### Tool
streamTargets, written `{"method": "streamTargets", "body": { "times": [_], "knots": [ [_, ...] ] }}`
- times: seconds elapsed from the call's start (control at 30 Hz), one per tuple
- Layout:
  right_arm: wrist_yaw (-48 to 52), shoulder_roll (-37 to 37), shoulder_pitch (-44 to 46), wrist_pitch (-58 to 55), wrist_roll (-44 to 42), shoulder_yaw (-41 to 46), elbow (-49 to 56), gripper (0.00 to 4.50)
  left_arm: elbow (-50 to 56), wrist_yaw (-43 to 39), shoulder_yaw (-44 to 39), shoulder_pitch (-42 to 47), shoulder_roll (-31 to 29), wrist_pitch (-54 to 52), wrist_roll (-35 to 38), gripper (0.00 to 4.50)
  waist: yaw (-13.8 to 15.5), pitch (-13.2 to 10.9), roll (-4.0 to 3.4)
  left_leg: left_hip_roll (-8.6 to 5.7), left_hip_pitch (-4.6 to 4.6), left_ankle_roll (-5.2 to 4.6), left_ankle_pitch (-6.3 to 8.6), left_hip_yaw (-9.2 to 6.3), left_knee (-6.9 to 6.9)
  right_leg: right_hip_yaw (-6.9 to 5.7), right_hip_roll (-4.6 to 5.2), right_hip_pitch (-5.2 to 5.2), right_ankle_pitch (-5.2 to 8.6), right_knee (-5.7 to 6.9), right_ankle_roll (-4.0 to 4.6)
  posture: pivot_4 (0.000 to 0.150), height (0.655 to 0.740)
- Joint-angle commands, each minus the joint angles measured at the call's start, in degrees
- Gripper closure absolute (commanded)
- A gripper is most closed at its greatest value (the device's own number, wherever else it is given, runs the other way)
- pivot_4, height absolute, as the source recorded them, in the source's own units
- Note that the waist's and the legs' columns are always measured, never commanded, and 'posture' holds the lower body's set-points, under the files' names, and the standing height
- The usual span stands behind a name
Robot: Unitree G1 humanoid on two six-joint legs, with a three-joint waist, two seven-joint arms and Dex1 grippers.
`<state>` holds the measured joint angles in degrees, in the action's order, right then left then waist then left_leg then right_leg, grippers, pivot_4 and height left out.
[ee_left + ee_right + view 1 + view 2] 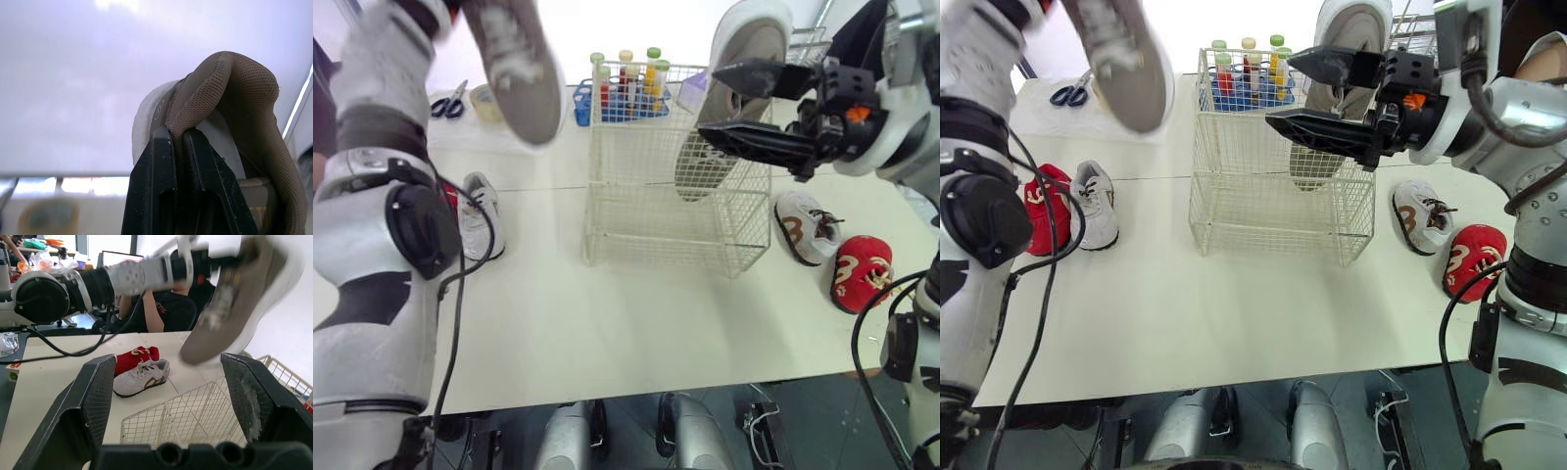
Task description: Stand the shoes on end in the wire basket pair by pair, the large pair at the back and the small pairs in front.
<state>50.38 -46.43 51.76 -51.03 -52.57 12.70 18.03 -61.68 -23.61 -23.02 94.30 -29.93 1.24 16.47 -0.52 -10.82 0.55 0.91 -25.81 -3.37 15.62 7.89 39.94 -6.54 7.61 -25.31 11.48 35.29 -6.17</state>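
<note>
A white wire basket [656, 211] stands mid-table. One large grey-soled shoe [751, 44] stands on end in its right rear part, laces facing me. My right gripper [708, 101] hovers open just in front of that shoe, over the basket's right side, holding nothing. My left gripper [177, 134] is shut on the heel collar of the second large shoe [517, 69], held high over the table's left rear. A small white shoe [481, 213] and a small red shoe [1038, 211] lie at the left. Another small white shoe [806, 226] and small red shoe [862, 271] lie at the right.
Behind the basket is a blue rack of capped tubes [626, 88]. Scissors [449, 103] lie at the back left. A second wire basket [810, 44] sits at the back right. A person in a dark shirt [166, 308] sits beyond the table.
</note>
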Motion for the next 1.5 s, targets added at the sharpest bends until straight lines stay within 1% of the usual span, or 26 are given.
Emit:
{"method": "streamTargets", "body": {
  "times": [0.03,0.1,0.17,0.33,0.43,0.6,0.8,1.07,1.27,1.5],
  "knots": [
    [-1.6,-2.4,-1.3,-0.5,-2.0,3.9,3.3,0.83,8.8,-1.3,-0.5,2.4,3.2,11.9,2.5,4.46,0.2,0.0,0.0,0.0,0.03,0.0,0.0,0.0,0.02,0.0,0.0,0.02,-0.01,0.0,-0.01,0.15,0.74],
    [-2.7,-2.6,-2.2,-0.7,-2.7,4.5,4.1,0.83,11.3,-1.9,-0.5,2.8,5.4,16.6,3.3,4.46,0.1,0.0,0.01,0.01,0.03,0.0,-0.01,-0.02,0.07,-0.01,-0.01,0.05,-0.02,0.0,-0.03,0.15,0.74],
    [-3.8,-2.8,-2.6,-1.0,-3.6,5.0,4.7,0.83,12.3,-2.5,-0.4,3.0,7.4,19.1,4.2,4.46,0.0,0.0,0.01,0.01,0.09,0.0,0.0,0.01,0.08,0.01,0.0,0.06,-0.03,-0.07,-0.05,0.15,0.74],
    [-6.8,-3.5,-4.2,-1.9,-5.8,6.7,6.9,0.83,12.2,-3.6,0.8,0.8,15.2,27.1,5.1,4.46,0.3,0.0,0.01,0.01,0.23,-0.01,0.0,-0.01,0.07,0.01,0.0,0.2,-0.03,-0.08,-0.05,0.15,0.74],
    [-8.9,-4.0,-5.2,-2.6,-7.3,7.7,8.4,0.83,10.6,-3.4,1.6,-0.3,19.7,33.0,4.1,4.46,0.7,0.0,0.01,0.01,0.27,-0.05,0.02,-0.01,0.09,0.01,0.01,0.25,-0.03,-0.12,-0.06,0.15,0.74],
    [-12.3,-5.1,-7.0,-3.2,-10.0,9.5,10.7,0.83,5.1,-2.8,3.8,-2.2,23.8,42.1,0.8,4.46,1.2,0.0,0.02,0.01,0.29,-0.07,0.03,0.0,0.09,0.01,0.0,0.25,-0.04,-0.11,-0.05,0.15,0.74],
    [-15.6,-6.1,-8.8,-3.2,-12.9,10.9,12.7,0.83,-0.7,0.1,5.6,-5.3,25.9,51.0,-3.4,4.46,1.2,0.0,0.02,0.02,0.29,-0.13,0.06,-0.01,0.1,0.01,0.03,0.25,-0.04,-0.12,-0.05,0.15,0.74],
    [-18.3,-7.5,-9.2,-2.5,-15.4,10.9,13.4,0.83,-5.6,3.4,8.0,-8.2,27.6,57.8,-8.1,4.46,1.3,0.0,0.03,0.01,0.27,-0.28,0.15,0.0,0.13,0.01,0.09,0.26,-0.04,-0.14,-0.05,0.15,0.74],
    [-19.8,-8.5,-9.7,-2.2,-16.8,11.0,14.0,0.83,-8.0,7.3,10.3,-10.6,27.7,58.0,-12.2,4.46,1.3,0.0,0.03,0.01,0.29,-0.41,0.23,0.0,0.15,0.01,0.09,0.29,-0.04,-0.17,-0.04,0.15,0.74],
    [-20.8,-9.2,-10.3,-1.7,-17.8,11.0,14.2,0.83,-9.8,15.2,13.6,-16.3,27.2,52.3,-17.8,4.46,1.3,0.1,0.01,0.02,0.35,-0.44,0.25,0.0,0.15,0.01,0.1,0.34,-0.05,-0.17,-0.04,0.15,0.74]
  ]
}}
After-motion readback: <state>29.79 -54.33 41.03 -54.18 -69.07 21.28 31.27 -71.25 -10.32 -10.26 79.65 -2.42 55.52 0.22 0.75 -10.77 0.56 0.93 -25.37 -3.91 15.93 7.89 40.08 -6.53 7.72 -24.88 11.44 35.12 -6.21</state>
